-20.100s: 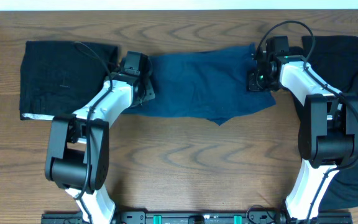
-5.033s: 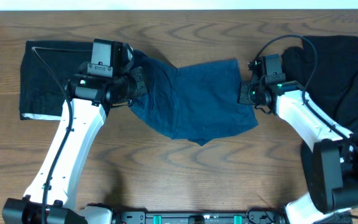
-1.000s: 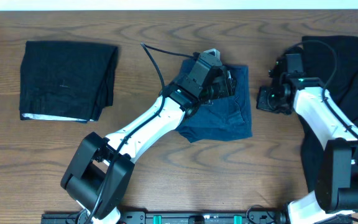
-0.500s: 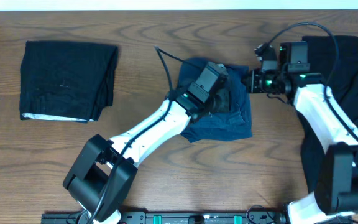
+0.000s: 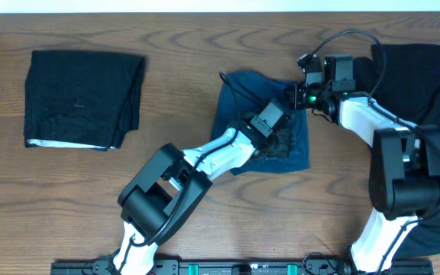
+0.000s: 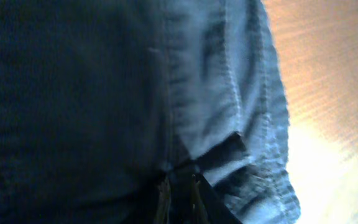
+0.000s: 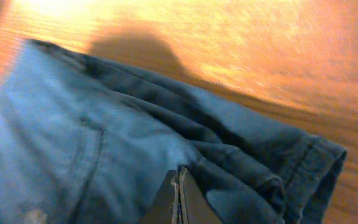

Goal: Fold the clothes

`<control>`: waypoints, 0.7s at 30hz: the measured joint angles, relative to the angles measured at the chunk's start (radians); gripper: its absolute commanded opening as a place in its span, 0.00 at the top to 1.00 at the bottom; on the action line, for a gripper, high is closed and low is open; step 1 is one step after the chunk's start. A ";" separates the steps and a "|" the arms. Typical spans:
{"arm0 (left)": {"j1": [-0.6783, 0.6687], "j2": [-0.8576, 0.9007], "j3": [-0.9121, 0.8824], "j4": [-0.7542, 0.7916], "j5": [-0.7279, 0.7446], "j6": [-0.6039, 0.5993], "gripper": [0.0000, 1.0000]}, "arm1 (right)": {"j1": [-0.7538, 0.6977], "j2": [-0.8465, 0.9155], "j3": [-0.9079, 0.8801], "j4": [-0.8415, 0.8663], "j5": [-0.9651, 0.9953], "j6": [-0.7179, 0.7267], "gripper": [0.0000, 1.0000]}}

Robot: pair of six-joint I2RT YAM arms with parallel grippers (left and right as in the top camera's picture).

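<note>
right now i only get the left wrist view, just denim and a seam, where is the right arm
Observer: Its right fingers are shut at the upper right corner of the denim shorts, as the overhead view shows it.
Operator: anything else lying around
Observer: A folded black garment lies at the far left, apart from the shorts.
Operator: and on the right
Observer: A loose black pile sits at the right edge of the overhead view.
</note>
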 measured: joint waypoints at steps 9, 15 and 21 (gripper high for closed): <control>-0.046 0.001 0.002 -0.016 0.019 0.042 0.90 | 0.000 0.063 0.004 0.039 0.007 0.000 0.95; -0.065 -0.032 -0.002 -0.045 0.031 0.082 0.92 | -0.005 0.048 0.013 0.056 -0.035 0.002 0.92; -0.045 -0.206 -0.015 -0.098 -0.008 0.110 0.93 | -0.045 -0.154 0.021 -0.149 -0.092 0.034 0.99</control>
